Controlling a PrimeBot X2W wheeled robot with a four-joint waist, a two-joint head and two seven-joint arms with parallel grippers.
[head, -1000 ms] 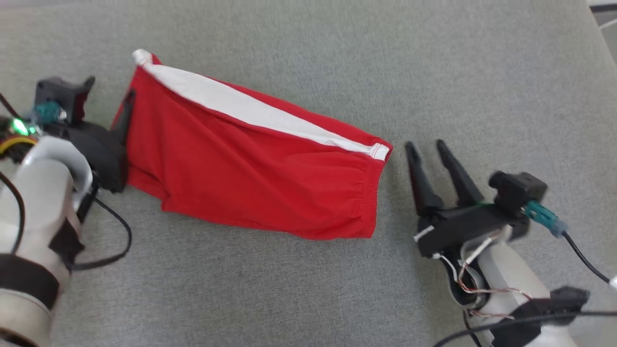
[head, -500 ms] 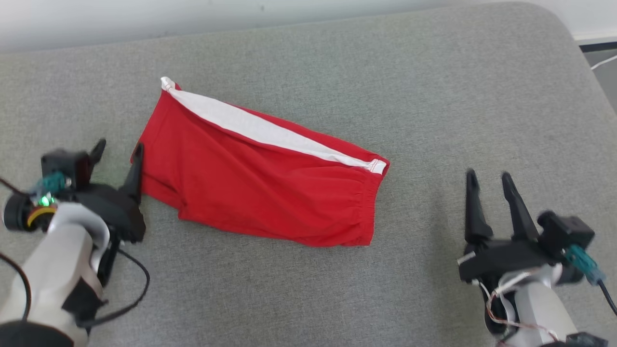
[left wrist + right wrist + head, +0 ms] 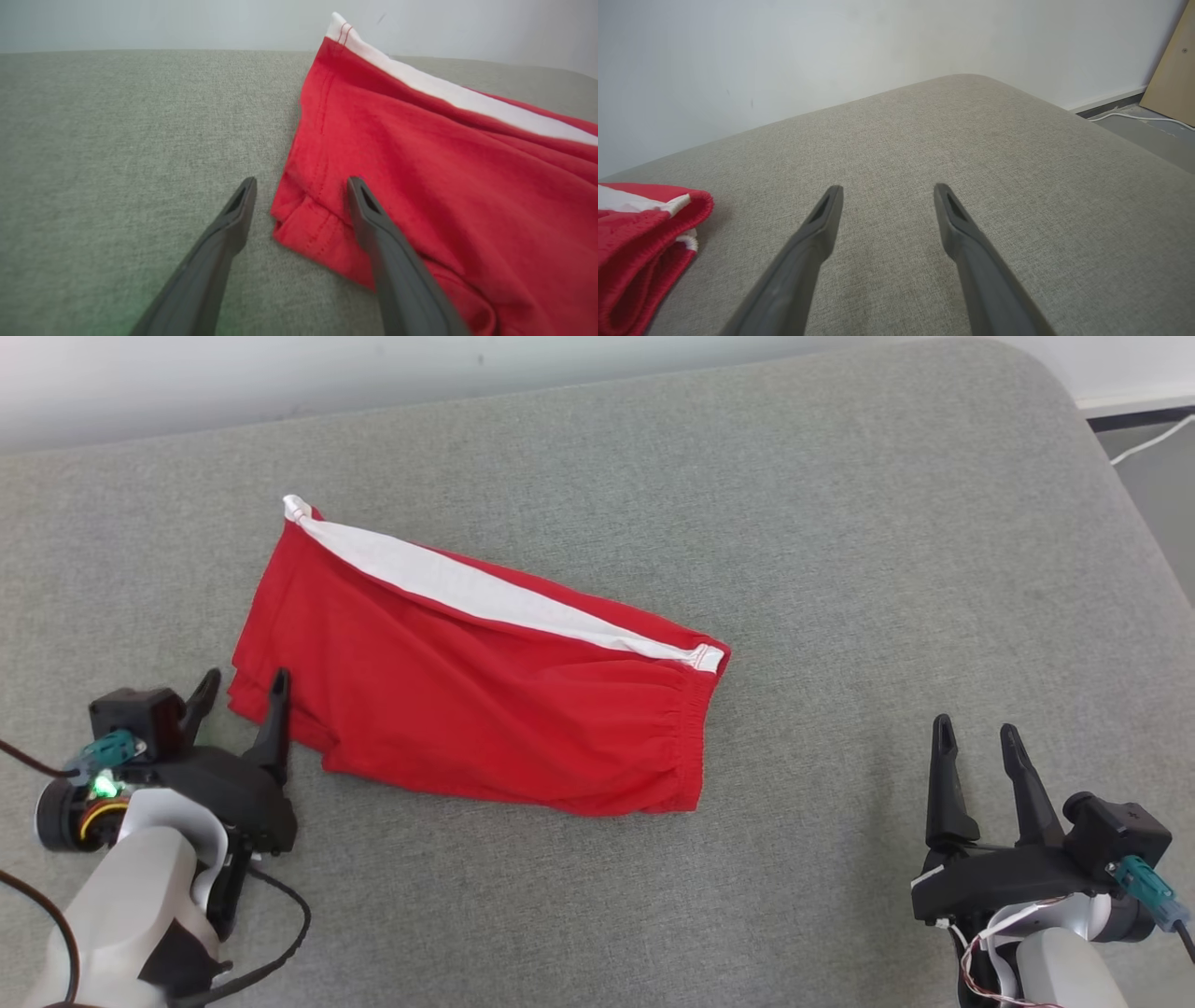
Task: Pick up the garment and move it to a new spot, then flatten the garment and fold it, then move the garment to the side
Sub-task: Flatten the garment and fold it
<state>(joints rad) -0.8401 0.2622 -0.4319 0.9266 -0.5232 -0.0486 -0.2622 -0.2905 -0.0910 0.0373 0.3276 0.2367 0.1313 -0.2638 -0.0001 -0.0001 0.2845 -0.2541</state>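
Both grippers have drawn back from the garment (image 3: 467,700). The head camera has also shifted, so positions are given relative to the cloth.

1. Left gripper (image 3: 246,677): now at the garment's lower-left corner, no longer against its left edge. Jaws are spread wide and hold nothing. In the left wrist view the left gripper (image 3: 302,181) straddles the hem corner, with one finger over the red garment (image 3: 420,186) and the other over bare cushion (image 3: 117,163). Contact with the cloth cannot be confirmed.

2. Right gripper (image 3: 976,726): now well apart from the waistband (image 3: 691,728), at lower right. Jaws are spread wide and empty. In the right wrist view the right gripper (image 3: 888,187) is above bare cushion (image 3: 1017,186), with the garment (image 3: 635,233) at the left edge.

3. Garment: lies folded and flat on the grey cushion (image 3: 840,523), left of centre, set diagonally. Its white stripe (image 3: 485,597) runs along the upper edge, and the waistband faces right.
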